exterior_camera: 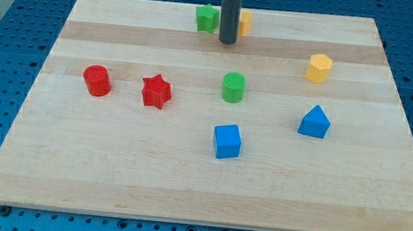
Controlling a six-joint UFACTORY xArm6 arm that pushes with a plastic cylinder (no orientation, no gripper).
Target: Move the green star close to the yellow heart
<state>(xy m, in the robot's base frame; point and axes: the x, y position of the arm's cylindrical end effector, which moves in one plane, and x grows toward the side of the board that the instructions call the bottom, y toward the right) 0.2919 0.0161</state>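
Note:
The green star (pixel 207 17) sits near the board's top edge, just left of centre. A yellow block (pixel 245 22), probably the yellow heart, lies just to its right and is partly hidden behind my rod. My tip (pixel 227 42) is on the board between the two blocks, slightly below them in the view. The star and the yellow block are about a rod's width apart.
A wooden board (pixel 108 174) on a blue pegboard table. On it are a yellow hexagon (pixel 319 68), a green cylinder (pixel 233 87), a red cylinder (pixel 97 80), a red star (pixel 156 92), a blue cube (pixel 227 141) and a blue triangular block (pixel 314 122).

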